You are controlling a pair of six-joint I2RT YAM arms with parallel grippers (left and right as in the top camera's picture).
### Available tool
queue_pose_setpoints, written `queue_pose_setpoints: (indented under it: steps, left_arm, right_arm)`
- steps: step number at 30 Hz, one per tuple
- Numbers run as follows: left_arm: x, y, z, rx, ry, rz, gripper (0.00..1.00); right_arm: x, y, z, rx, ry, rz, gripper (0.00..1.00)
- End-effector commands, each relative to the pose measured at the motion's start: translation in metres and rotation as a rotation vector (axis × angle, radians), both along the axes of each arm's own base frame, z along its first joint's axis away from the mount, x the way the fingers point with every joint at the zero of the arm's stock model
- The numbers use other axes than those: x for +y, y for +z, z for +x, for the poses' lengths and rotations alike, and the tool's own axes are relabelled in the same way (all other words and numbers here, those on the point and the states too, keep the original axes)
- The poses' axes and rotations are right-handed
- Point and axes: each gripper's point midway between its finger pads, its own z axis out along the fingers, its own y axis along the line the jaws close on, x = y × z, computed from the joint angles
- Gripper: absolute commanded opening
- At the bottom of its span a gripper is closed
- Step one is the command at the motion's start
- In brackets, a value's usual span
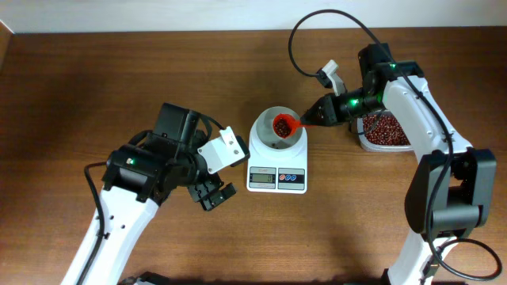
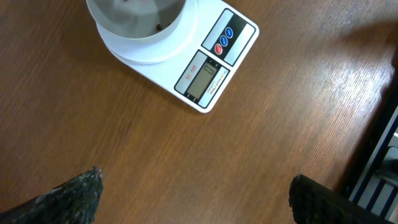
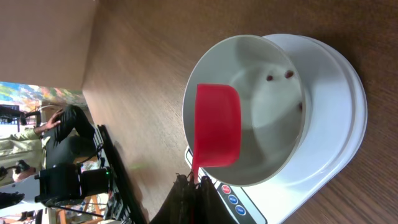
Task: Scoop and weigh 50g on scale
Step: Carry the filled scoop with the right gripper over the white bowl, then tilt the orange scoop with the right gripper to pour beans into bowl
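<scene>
Step in hand, as judged: tipping a scoop load into the bowl. The orange-red plastic measuring scoop (image 1: 283, 124) is gripped by its handle in the right end effector (image 1: 309, 119), whose jaws are closed tight on it. The cup is poised over the white round bowl (image 1: 271, 136) atop the small white digital kitchen scale (image 1: 277, 176). The small dark red-brown beans (image 1: 386, 131) are found in three places. The bulk lies in the clear rectangular plastic tub (image 1: 359, 139) near the scale's right side, a load sits in the scoop cup, and only a few grains are seen on the bowl floor in the right wrist view. The task is therefore judged to be at an early stage. For a clean pour, the cup is best kept inside the bowl rim and rolled slowly, so that grains are shed thinly and the grey LCD display (image 2: 202, 78) can be checked between dribbles; its digits cannot be read here. The scoop should not be rested on the bowl, since a false weight would be given. The left end effector (image 2: 193, 205) is spread wide, holding nothing, over bare brown wooden worktop (image 1: 95, 79) near the scale's front-left corner, apart from it. Open room is noted left of and behind the scale. The tight side is the right, where any return to the tub must be threaded between bowl rim and tub wall.
</scene>
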Motion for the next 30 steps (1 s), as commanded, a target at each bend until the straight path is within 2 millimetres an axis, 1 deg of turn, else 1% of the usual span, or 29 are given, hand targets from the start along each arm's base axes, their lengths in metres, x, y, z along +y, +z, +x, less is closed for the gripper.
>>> queue_pose_setpoints:
  steps: [1, 4, 6, 9, 11, 13, 15, 16, 17, 18, 19, 20, 21, 22, 23, 24, 26, 27, 28, 30]
  left_arm:
    - [-0.002, 0.006, 0.003, -0.018, -0.015, -0.013, 0.99]
    - [-0.002, 0.006, 0.003, -0.018, -0.015, -0.013, 0.99]
    - [-0.002, 0.006, 0.003, -0.018, -0.015, -0.013, 0.99]
    - [-0.002, 0.006, 0.003, -0.018, -0.015, -0.013, 0.99]
    - [-0.002, 0.006, 0.003, -0.018, -0.015, -0.013, 0.99]
    - [-0.002, 0.006, 0.003, -0.018, -0.015, -0.013, 0.99]
    - [-0.002, 0.006, 0.003, -0.018, -0.015, -0.013, 0.99]
    - [-0.002, 0.006, 0.003, -0.019, -0.015, -0.014, 0.99]
    - [-0.002, 0.006, 0.003, -0.018, -0.015, -0.013, 0.99]
    - [-0.002, 0.006, 0.003, -0.018, -0.015, -0.013, 0.99]
    - [-0.002, 0.006, 0.003, -0.018, -0.015, -0.013, 0.99]
    - [-0.002, 0.006, 0.003, -0.019, -0.015, -0.014, 0.99]
    - [-0.002, 0.006, 0.003, -0.018, -0.015, -0.013, 0.99]
    - [-0.002, 0.006, 0.003, -0.019, -0.015, -0.014, 0.99]
    - [-0.002, 0.006, 0.003, -0.018, -0.015, -0.013, 0.99]
    - [-0.002, 0.006, 0.003, -0.018, -0.015, -0.013, 0.99]
    - [-0.002, 0.006, 0.003, -0.018, -0.015, -0.013, 0.99]
    - [-0.002, 0.006, 0.003, -0.018, -0.015, -0.013, 0.99]
    - [-0.002, 0.006, 0.003, -0.018, -0.015, -0.013, 0.99]
    - [-0.002, 0.006, 0.003, -0.018, -0.015, -0.013, 0.99]
  right_arm:
    - [0.003, 0.004, -0.002, -0.020, 0.017, 0.008, 0.04]
    - [0.003, 0.004, -0.002, -0.022, 0.017, 0.008, 0.04]
    - [0.004, 0.006, -0.003, -0.052, 0.044, 0.023, 0.04]
    - [0.004, 0.006, 0.000, -0.075, 0.046, 0.024, 0.04]
    - [0.005, 0.007, -0.002, -0.114, 0.083, 0.030, 0.04]
    - [0.001, 0.001, 0.007, -0.105, 0.038, -0.020, 0.04]
    - [0.007, 0.007, -0.002, -0.154, 0.113, 0.027, 0.04]
    - [0.000, -0.003, 0.005, -0.111, 0.051, -0.049, 0.04]
    - [-0.003, -0.007, 0.006, -0.094, 0.031, -0.076, 0.04]
    - [0.004, 0.001, 0.000, -0.142, 0.099, -0.013, 0.04]
    - [-0.004, -0.008, 0.009, -0.098, 0.020, -0.089, 0.04]
    - [-0.007, -0.012, 0.012, -0.071, -0.016, -0.120, 0.04]
    - [0.002, -0.003, 0.005, -0.118, 0.057, -0.049, 0.04]
    - [-0.002, -0.010, 0.011, -0.084, 0.000, -0.106, 0.04]
    - [-0.002, -0.009, 0.009, -0.080, 0.008, -0.099, 0.04]
    - [0.006, 0.000, 0.004, -0.127, 0.072, -0.030, 0.04]
    - [0.000, -0.008, 0.009, -0.068, -0.004, -0.089, 0.04]
    - [0.006, -0.001, 0.005, -0.102, 0.047, -0.036, 0.04]
    - [-0.003, -0.010, 0.012, -0.049, -0.035, -0.113, 0.04]
    - [0.005, -0.001, 0.009, -0.095, 0.020, -0.043, 0.04]
